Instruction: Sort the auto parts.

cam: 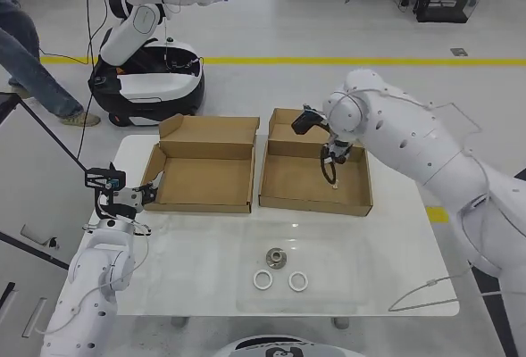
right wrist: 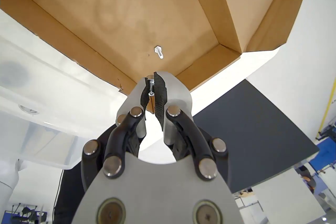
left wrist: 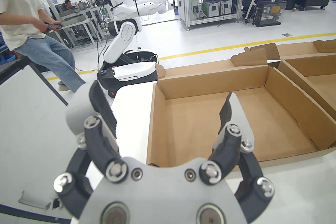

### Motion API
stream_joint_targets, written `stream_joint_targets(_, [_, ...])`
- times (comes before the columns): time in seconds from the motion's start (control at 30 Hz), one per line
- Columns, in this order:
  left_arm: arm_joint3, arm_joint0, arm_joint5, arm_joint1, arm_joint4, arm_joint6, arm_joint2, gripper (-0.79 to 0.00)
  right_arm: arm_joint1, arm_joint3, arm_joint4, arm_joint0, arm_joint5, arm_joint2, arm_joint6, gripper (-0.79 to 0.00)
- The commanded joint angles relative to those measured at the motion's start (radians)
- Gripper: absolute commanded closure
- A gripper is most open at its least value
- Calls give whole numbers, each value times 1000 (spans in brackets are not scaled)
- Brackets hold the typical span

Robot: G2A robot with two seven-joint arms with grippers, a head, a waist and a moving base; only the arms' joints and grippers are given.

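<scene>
While the bolt (right wrist: 151,88) sits pinched between the right gripper's (right wrist: 154,80) pads, it hangs above the floor of the right box (cam: 314,208), short of that floor. A loose bolt (right wrist: 158,52) lies on the cardboard just beyond the tips. The grip looks slight: the pads are closed on the threaded shank near their very ends, so a jolt or a small slackening could let the bolt twist and fall early. Released from this height, I judge it could bounce or roll on the stiff cardboard. The box's walls should hold it, but it may strike the loose bolt and knock it about. A lower approach carries its own risk, for the tips could press on the loose bolt or catch the box's near wall and shove the box along the bench (cam: 200,268).

Farther out, the left box (cam: 200,208) stands side by side with the right box. The left gripper (cam: 146,192) hangs at the left box's end away from the right box, jaws wide apart and holding nothing. In front of the right box, on the bench, lie a hub (cam: 274,259) and two white rings (cam: 263,280), not yet sorted. A wrong box for any of them would spoil the sort, and thin rings lying flat may slip from the pads.
</scene>
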Motion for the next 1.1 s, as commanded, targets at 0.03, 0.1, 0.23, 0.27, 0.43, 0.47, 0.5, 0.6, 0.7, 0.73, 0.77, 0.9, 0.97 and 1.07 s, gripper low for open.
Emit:
stream_joint_targets(0.03, [0,0,0,0,0,0,0,-785,-28,56,-1,0,13,-13,5,0])
stream_joint_targets(0.1, [0,0,0,0,0,0,0,-785,-49,94,-9,-2,17,-26,4,0])
stream_joint_targets(0.23, [0,0,0,0,0,0,0,-785,-91,169,-3,-22,21,-41,-37,0])
stream_joint_targets(0.27, [0,0,0,0,0,0,0,-785,-101,187,-3,-28,23,-44,-46,0])
stream_joint_targets(0.43, [0,0,0,0,0,0,0,-785,-148,268,-2,-58,26,-60,-72,0])
stream_joint_targets(0.47, [0,0,0,0,0,0,0,-785,-156,282,-2,-62,24,-61,-81,0])
stream_joint_targets(0.5, [0,0,0,0,0,0,0,-785,-164,296,-4,-65,25,-62,-93,0])
stream_joint_targets(0.6, [0,0,0,0,0,0,0,-785,-185,335,-11,-73,28,-63,-126,0])
stream_joint_targets(0.7, [0,0,0,0,0,0,0,-785,-203,371,-15,-79,26,-62,-150,0])
stream_joint_targets(0.73, [0,0,0,0,0,0,0,-785,-209,381,-15,-80,27,-60,-160,0])
stream_joint_targets(0.77, [0,0,0,0,0,0,0,-785,-214,392,-14,-81,29,-57,-171,0])
stream_joint_targets(0.9, [0,0,0,0,0,0,0,-785,-234,429,-24,-91,30,-56,-196,0])
stream_joint_targets(0.97, [0,0,0,0,0,0,0,-785,-244,447,-28,-95,31,-56,-200,0])
stream_joint_targets(1.07, [0,0,0,0,0,0,0,-785,-257,473,-31,-102,26,-55,-197,0])
